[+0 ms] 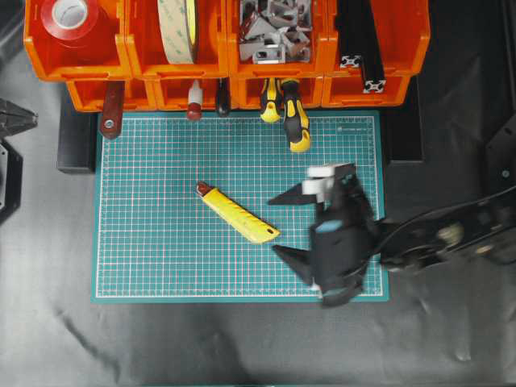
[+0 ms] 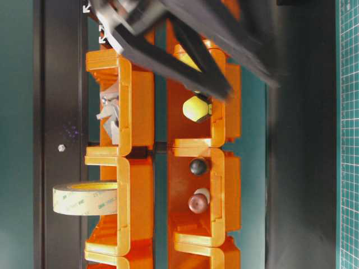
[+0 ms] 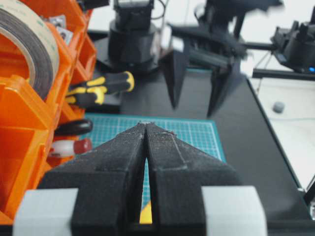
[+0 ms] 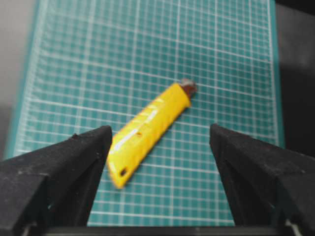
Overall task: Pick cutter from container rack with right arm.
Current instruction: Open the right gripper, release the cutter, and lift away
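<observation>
The cutter (image 1: 238,213) lies flat on the green mat (image 1: 161,258), clear of the container rack (image 1: 153,68). The right gripper (image 1: 284,226) hovers beside it, jaws spread and empty. Rack bins hold tape rolls (image 1: 179,28), metal brackets (image 1: 274,28) and screwdrivers (image 1: 294,117). The left gripper (image 3: 146,127) has its jaws pressed together.

Right arm (image 1: 451,238) motion-blurred, container rack (image 1: 226,48) cropped at top, tape roll (image 3: 24,44) cut off

Cutter (image 1: 237,212) on mat (image 1: 153,258), before rack (image 1: 226,56), left of right hand (image 1: 284,224).
</observation>
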You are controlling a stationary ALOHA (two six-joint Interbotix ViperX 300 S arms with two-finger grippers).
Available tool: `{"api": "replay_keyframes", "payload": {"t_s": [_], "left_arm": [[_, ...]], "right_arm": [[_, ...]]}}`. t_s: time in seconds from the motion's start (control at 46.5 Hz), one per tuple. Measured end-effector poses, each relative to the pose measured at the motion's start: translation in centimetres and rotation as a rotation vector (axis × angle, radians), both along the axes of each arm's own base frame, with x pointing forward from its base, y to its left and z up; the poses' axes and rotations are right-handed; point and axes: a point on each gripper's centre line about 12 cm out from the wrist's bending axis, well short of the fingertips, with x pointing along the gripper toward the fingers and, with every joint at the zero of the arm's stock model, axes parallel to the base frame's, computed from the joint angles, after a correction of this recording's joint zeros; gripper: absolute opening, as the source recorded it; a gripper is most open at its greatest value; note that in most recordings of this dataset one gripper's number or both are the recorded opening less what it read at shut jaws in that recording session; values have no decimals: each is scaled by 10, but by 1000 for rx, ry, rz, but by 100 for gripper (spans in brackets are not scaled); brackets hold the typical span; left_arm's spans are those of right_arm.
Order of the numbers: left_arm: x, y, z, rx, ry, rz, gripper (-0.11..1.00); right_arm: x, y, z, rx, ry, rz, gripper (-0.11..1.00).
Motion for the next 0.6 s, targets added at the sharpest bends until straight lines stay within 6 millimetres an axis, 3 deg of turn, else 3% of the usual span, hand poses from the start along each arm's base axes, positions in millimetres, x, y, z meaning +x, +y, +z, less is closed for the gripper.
{"api": "replay_keyframes", "payload": {"t_s": [0.366, 0.603], "left_arm": [[-1, 0, 0, -8, 3, 0, 0], [-1, 0, 0, -6, 5, 1, 0]], "right_arm": [[-39, 1, 49, 181, -163, 73, 76], [-57, -6, 58, 227, -200, 65, 76]]}}
